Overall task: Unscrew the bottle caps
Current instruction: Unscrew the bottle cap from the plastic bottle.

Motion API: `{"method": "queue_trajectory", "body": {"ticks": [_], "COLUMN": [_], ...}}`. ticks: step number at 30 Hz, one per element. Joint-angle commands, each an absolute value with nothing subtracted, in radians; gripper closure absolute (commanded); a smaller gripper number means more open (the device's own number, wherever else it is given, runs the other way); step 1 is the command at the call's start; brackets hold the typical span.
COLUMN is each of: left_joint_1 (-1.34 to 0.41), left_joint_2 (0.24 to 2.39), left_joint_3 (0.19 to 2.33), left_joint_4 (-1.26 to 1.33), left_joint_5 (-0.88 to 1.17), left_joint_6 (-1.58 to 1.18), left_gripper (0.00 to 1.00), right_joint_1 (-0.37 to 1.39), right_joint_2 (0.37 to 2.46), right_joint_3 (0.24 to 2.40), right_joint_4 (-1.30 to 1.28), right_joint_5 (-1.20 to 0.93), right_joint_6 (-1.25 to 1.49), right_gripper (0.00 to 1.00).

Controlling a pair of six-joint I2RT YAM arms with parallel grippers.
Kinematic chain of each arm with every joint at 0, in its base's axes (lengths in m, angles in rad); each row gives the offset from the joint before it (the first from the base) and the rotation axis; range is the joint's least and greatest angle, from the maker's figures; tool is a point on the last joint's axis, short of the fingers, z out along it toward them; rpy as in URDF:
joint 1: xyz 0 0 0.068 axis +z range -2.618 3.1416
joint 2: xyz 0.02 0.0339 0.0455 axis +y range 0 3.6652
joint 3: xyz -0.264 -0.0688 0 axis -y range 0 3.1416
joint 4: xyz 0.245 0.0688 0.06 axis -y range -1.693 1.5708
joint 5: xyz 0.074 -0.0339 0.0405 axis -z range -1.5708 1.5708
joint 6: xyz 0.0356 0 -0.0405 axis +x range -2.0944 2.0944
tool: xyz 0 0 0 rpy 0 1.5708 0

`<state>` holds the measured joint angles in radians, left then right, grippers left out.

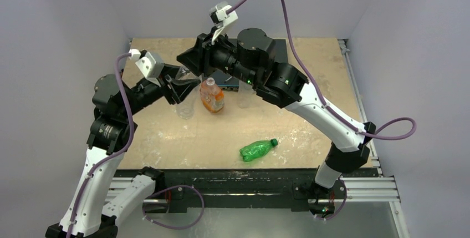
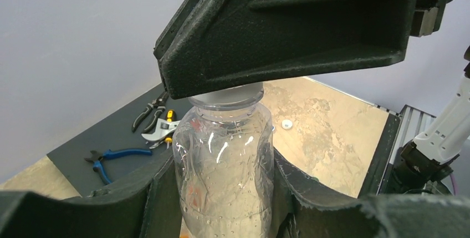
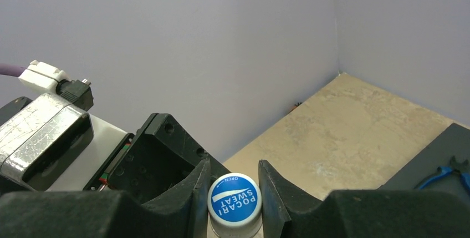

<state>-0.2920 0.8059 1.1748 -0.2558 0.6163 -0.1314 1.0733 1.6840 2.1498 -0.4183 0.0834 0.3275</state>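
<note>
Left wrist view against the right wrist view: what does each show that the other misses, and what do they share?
Only left wrist: the clear bottle with its crinkled body, clamped in the left gripper; a loose white cap on the table; a wrench on the dark mat. Only right wrist: the blue top of the screwed-on cap, printed POCARI SWEAT, with the right gripper shut on it. Both: the blue-handled pliers on the mat, and the table.
</note>
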Motion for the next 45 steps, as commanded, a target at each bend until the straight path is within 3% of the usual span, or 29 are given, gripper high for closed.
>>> {"method": "queue_trajectory", "body": {"ticks": [1, 6, 10, 15, 24, 26, 28, 30, 33, 38, 45], "left_joint_1": [-0.288, -0.288, -0.288, -0.288, -0.288, -0.288, -0.288, -0.288, -0.288, -0.288, -0.288], "left_joint_2": [0.79, 0.788, 0.802, 0.817, 0.825, 0.828, 0.827, 0.821, 0.796, 0.764, 0.781], "left_joint_3": [1.186, 1.195, 1.22, 1.223, 1.241, 1.25, 1.262, 1.267, 1.224, 1.174, 1.176], "left_joint_4": [-0.238, -0.214, -0.137, -0.069, -0.086, -0.115, -0.188, -0.267, -0.294, -0.244, -0.247], "left_joint_5": [0.617, 0.761, 1.026, 1.181, 1.251, 1.243, 1.172, 1.073, 0.901, 0.732, 0.67], "left_joint_6": [-0.107, -0.158, -0.254, -0.391, -0.413, -0.379, -0.295, -0.172, -0.058, -0.018, -0.005], "left_gripper": [1.0, 1.0, 1.0, 1.0, 1.0, 1.0, 1.0, 1.0, 1.0, 1.0, 1.0], "right_joint_1": [1.074, 1.044, 0.988, 0.959, 0.917, 0.911, 0.911, 0.911, 0.912, 0.975, 1.032], "right_joint_2": [1.67, 1.637, 1.559, 1.46, 1.413, 1.395, 1.386, 1.389, 1.418, 1.463, 1.601], "right_joint_3": [2.192, 2.186, 2.104, 1.983, 1.949, 1.935, 1.936, 1.943, 1.985, 2.038, 2.177], "right_joint_4": [-0.393, -0.402, -0.333, -0.205, -0.136, -0.158, -0.202, -0.228, -0.268, -0.332, -0.463], "right_joint_5": [0.067, -0.04, -0.338, -0.661, -0.878, -0.831, -0.72, -0.593, -0.397, -0.136, 0.039], "right_joint_6": [0.322, 0.282, 0.263, 0.251, 0.24, 0.208, 0.168, 0.171, 0.204, 0.238, 0.242], "right_gripper": [0.89, 1.0, 1.0, 1.0, 1.0, 0.93, 0.59, 0.33, 0.16, 0.08, 0.11]}}
